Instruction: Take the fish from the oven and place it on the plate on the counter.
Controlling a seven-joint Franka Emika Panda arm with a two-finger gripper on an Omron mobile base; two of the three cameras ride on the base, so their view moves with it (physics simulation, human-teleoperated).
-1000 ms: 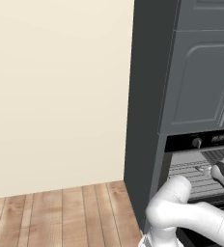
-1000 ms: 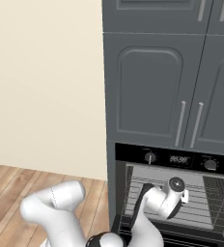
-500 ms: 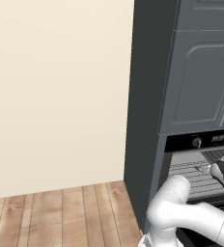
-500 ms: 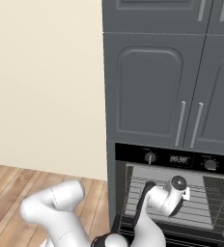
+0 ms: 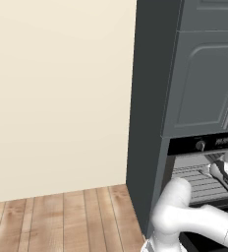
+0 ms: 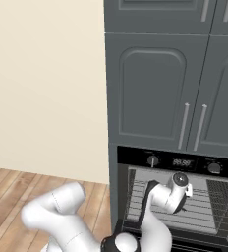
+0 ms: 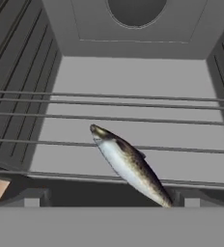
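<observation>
- Nothing much has shifted since a moment ago: the white arm [image 6: 157, 221] has only eased a touch further into the oven, and the base cameras have not moved.
- Tall dark grey cabinets [image 6: 155, 88] run up above the oven, with a cream wall [image 5: 57, 93] and a wooden floor [image 5: 62, 216] to their left.
- Below them, the black wall oven [image 6: 177, 197] stands open, its black control strip [image 6: 182, 161] carrying a round knob [image 6: 153, 160] and a small display; the pale grey cavity [image 7: 133, 72] has a round fan at its back.
- Wire racks [image 7: 133, 103] cross the cavity from side to side.
- On the rack lies the fish [image 7: 128, 164], slantwise, head toward the upper left in the hand view and tail toward the lower right.
- At the oven mouth the gripper [image 7: 111, 200] hovers with its fingers spread wide, holding nothing; the fish's tail lies just beside the right fingertip [image 7: 191, 200].
</observation>
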